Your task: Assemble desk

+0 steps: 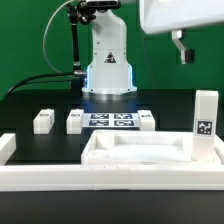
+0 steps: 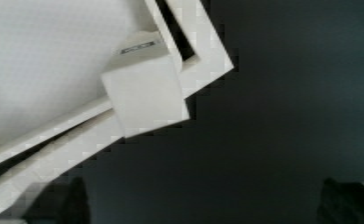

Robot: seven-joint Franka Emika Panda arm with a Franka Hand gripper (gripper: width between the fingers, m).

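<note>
From the exterior view, the gripper (image 1: 180, 45) is hanging high over the black table (image 1: 30, 100), toward the exterior view's right, with nothing between its fingers. The upright leg post (image 1: 206, 118) is standing below it and a little further to the right, well apart from the fingers, its tag facing the camera. That post is sitting at the right end of the tabletop panel (image 1: 140, 150), which is lying rim-up near the front, just behind the white barrier wall (image 1: 100, 182). I cannot tell from here whether the post is seated in the panel or only standing against it.

Further back, one loose leg post (image 1: 42, 120) is lying toward the left. A second loose leg post (image 1: 75, 120) is resting just beside the marker board (image 1: 112, 118). A third loose leg post (image 1: 147, 120) is lying just beside the board's other edge.

In the wrist view, the two fingertips (image 2: 51, 200) are showing as dark blurs set wide apart, so the gripper (image 2: 205, 200) is standing open over bare table (image 2: 268, 150). The upright leg post (image 2: 147, 95) is appearing end-on at a corner of the tabletop panel (image 2: 46, 60), clear of both fingers.
</note>
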